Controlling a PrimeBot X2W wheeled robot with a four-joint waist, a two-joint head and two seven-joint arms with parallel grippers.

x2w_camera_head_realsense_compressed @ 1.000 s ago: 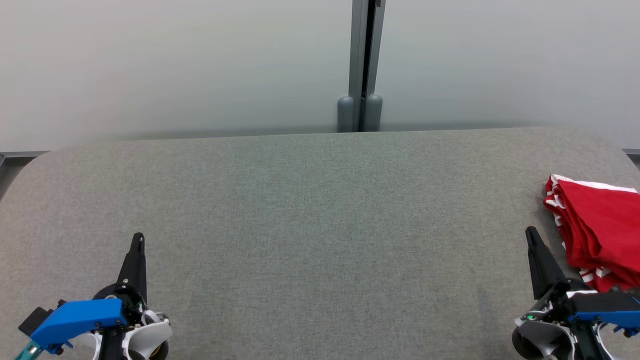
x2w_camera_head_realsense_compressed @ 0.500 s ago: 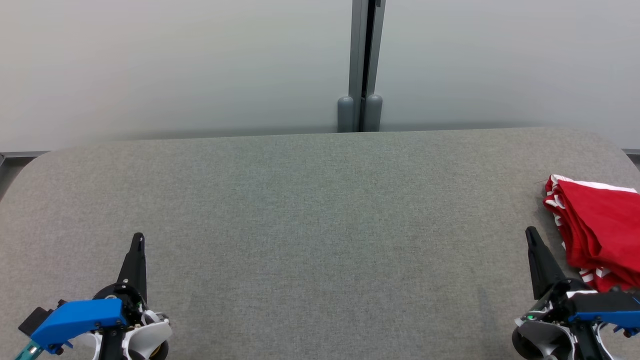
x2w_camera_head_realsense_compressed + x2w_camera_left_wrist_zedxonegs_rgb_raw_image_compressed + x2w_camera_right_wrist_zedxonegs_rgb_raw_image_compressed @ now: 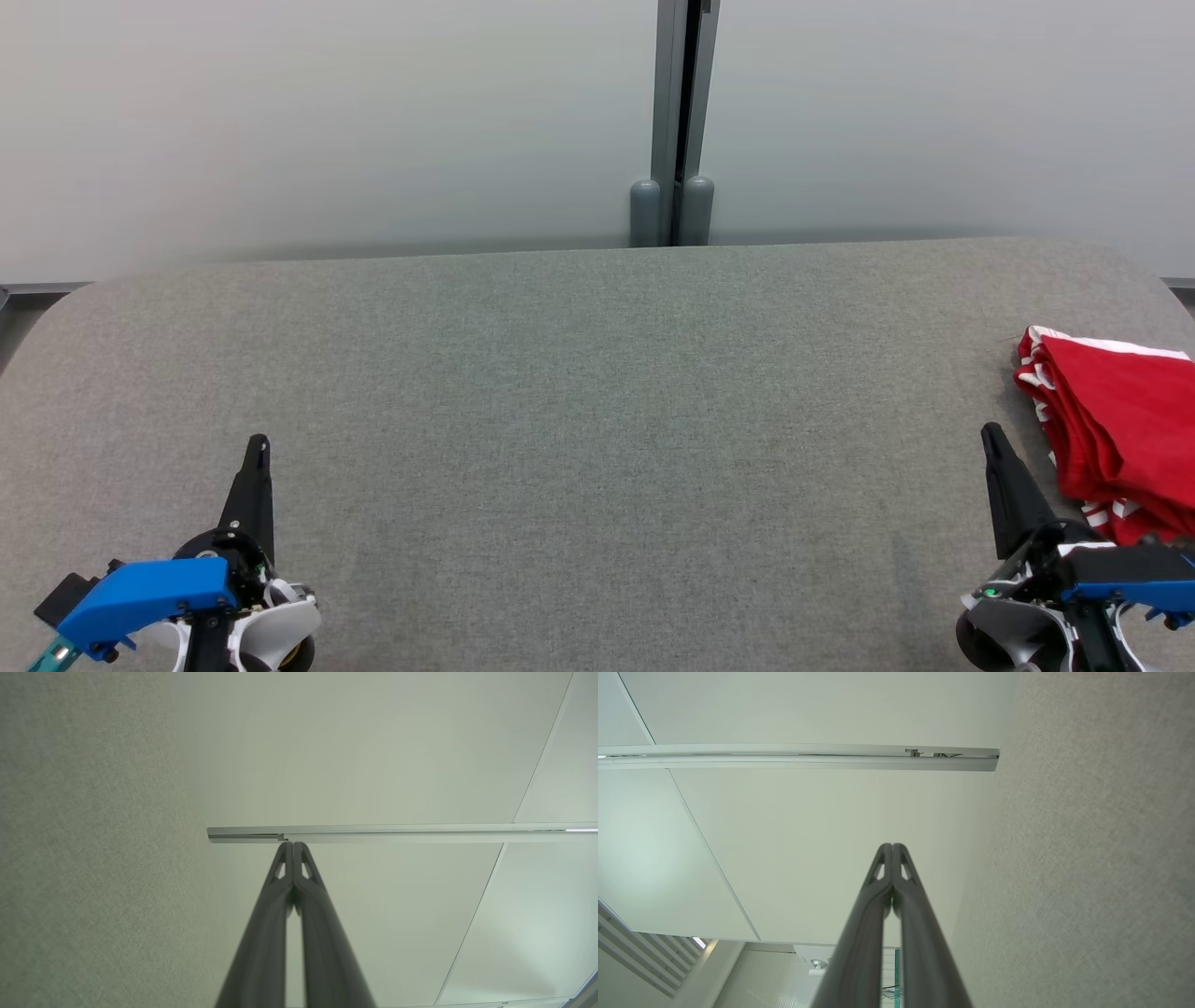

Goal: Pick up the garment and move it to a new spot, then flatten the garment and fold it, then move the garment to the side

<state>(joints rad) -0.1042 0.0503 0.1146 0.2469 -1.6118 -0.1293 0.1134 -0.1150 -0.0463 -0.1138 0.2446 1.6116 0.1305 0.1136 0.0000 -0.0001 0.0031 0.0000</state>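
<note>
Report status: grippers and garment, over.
Left gripper shut, empty. Right gripper shut, empty. Red garment folded, far right of table, beside right gripper. No obstruction seen.

From my console I see a wide grey-green fabric-covered table [image 3: 579, 373] with rounded far corners spanning the head view. Behind it stand 2 pale frosted wall panels [image 3: 327, 112], joined by a grey vertical metal post [image 3: 680, 93]. The post has 2 rounded grey caps [image 3: 644, 213] at its foot, just behind the table's far edge. The light is soft and even. In the left wrist view a slim aluminium rail [image 3: 397, 832] crosses the pale panels. The right wrist view shows white slats [image 3: 640, 961] at lower left.
</note>
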